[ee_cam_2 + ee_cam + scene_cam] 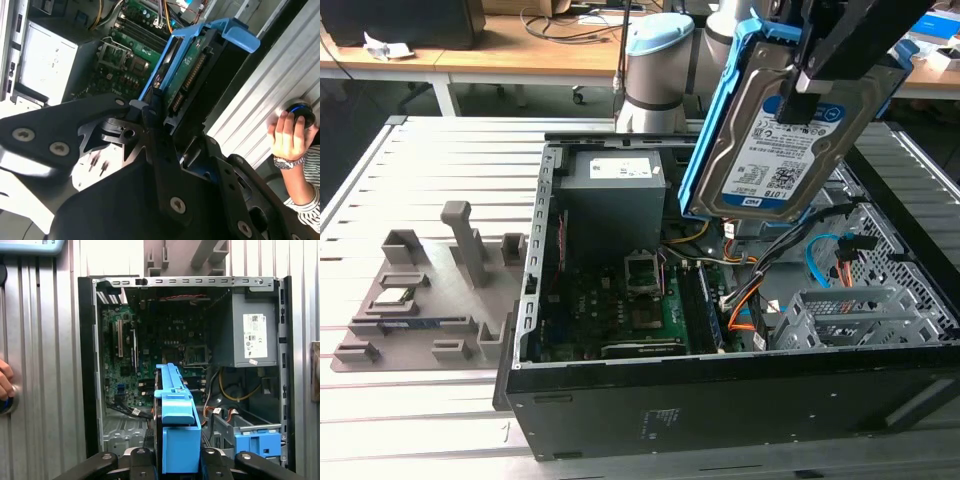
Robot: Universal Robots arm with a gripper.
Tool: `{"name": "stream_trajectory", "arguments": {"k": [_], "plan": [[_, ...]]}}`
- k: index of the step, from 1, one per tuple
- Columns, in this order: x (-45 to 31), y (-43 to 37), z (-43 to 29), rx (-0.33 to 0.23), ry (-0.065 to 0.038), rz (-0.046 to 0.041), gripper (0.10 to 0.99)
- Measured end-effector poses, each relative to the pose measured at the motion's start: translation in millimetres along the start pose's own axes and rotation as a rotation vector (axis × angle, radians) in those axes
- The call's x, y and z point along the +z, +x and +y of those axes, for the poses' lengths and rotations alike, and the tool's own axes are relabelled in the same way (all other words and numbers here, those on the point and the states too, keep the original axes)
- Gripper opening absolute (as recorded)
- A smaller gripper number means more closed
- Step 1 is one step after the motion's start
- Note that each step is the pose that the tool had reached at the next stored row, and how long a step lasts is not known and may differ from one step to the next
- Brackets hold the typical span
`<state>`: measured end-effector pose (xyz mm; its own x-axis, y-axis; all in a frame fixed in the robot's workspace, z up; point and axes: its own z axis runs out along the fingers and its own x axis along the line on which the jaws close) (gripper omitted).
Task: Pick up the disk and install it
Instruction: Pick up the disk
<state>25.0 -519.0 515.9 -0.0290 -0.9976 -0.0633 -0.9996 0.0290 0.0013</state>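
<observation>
Exterior view: the black jaws are clamped on the disk (782, 130), which hangs tilted in the air above the open computer case (720, 410), label side facing the camera and a blue side rail (715, 130) along its edge. The case lies on its side on the slatted metal desk (440, 170). Inside it, the grey power supply (613, 200) sits beside the motherboard (620, 310), and a metal drive cage (850, 310) with loose orange and blue cables stands toward the exterior view's right. At the exterior view's left, a grey holder tray (430, 290) rests on the desk just beside the case and carries a small square processor chip (395, 297).

In the first wrist view the disk is seen edge-on, black jaw plates pressed to either side of its blue rail, with the case interior beyond. In the second wrist view a person's hand (289, 134), with a wristwatch and a striped sleeve, rests on a round black knob (300, 111) on the desk beside the case.
</observation>
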Motion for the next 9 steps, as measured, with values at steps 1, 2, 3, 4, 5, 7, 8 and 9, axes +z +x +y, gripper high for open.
{"name": "stream_trajectory", "arguments": {"k": [1, 2, 3, 4, 5, 7, 8, 9], "plan": [[1.0, 0.0, -0.5, 0.0, 0.0, 0.0, 0.365], [1.8, 0.1, -0.7, 0.0, 0.0, 0.0001, 0.365], [3.2, 0.2, -1.1, 0.0, 0.0, 0.0, 0.365], [4.2, 0.2, -1.4, 0.0, 0.0, 0.0, 0.365], [4.8, 0.3, -1.6, 0.0, 0.0, 0.0001, 0.365], [7.0, 0.4, -2.2, 0.0, 0.0, 0.0, 0.365], [7.6, 0.4, -2.3, 0.0, 0.0, 0.0001, 0.365], [8.5, 0.5, -2.5, 0.0, 0.0, 0.0, 0.365]]}}
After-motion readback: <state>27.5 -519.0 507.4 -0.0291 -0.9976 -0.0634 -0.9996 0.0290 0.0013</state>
